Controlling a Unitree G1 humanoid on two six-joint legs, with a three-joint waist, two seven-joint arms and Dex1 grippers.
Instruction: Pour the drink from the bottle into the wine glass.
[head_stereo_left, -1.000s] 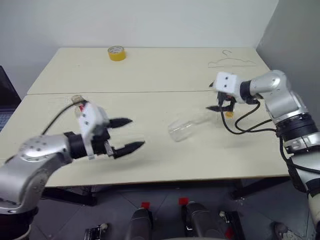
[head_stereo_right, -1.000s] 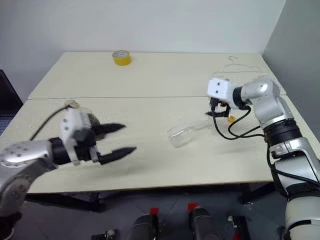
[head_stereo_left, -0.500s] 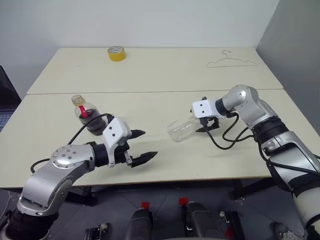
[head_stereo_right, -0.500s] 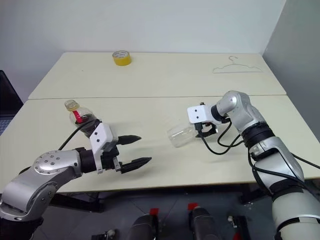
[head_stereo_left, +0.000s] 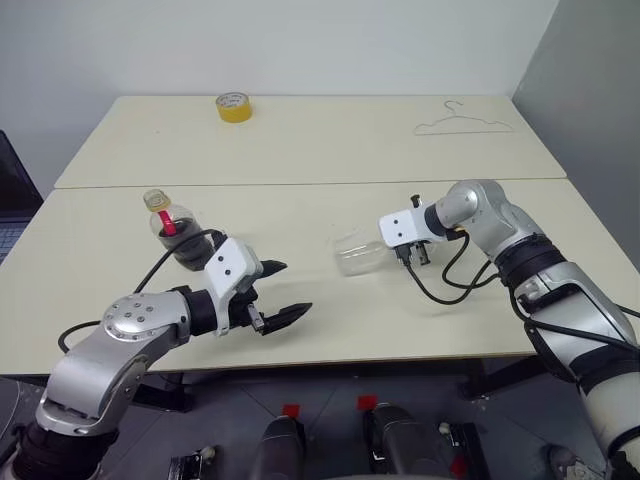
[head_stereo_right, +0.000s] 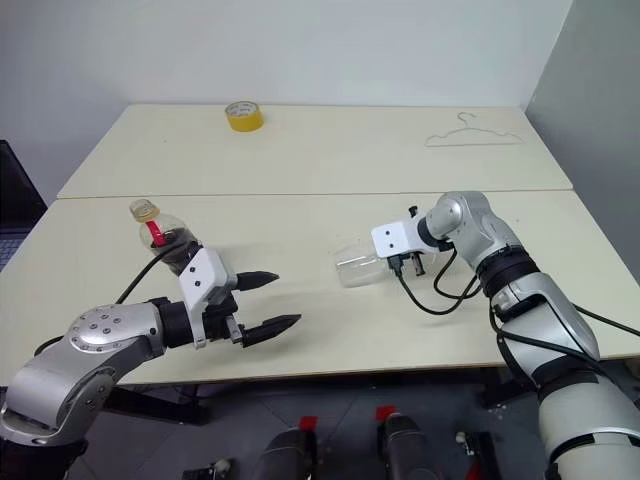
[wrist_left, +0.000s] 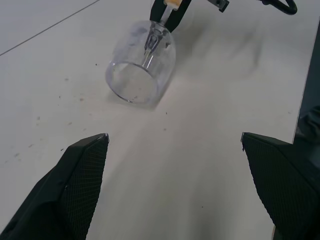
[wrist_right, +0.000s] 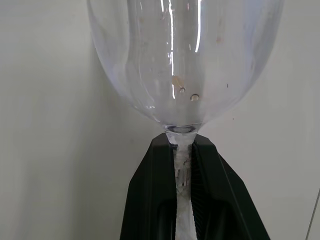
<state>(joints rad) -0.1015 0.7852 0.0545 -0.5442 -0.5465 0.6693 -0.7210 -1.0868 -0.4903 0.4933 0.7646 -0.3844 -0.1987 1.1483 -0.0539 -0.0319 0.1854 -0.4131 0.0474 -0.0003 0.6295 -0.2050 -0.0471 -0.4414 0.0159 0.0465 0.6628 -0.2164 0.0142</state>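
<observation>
The clear stemmed wine glass (head_stereo_left: 358, 253) lies on its side, stem clamped in the right gripper (wrist_right: 183, 172), bowl pointing toward the left gripper (head_stereo_left: 278, 292), whose jaws are spread and empty.

Bare worktop (head_stereo_left: 300, 150) between bottle (head_stereo_left: 172, 232) and toppled wine glass (head_stereo_left: 358, 253) (far tape roll (head_stereo_left: 233, 105), hanger (head_stereo_left: 465, 121) clear).

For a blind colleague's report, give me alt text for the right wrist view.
The right gripper's two black fingers are shut on the thin stem of the clear, empty wine glass, just below its bowl, over the pale table.
</observation>
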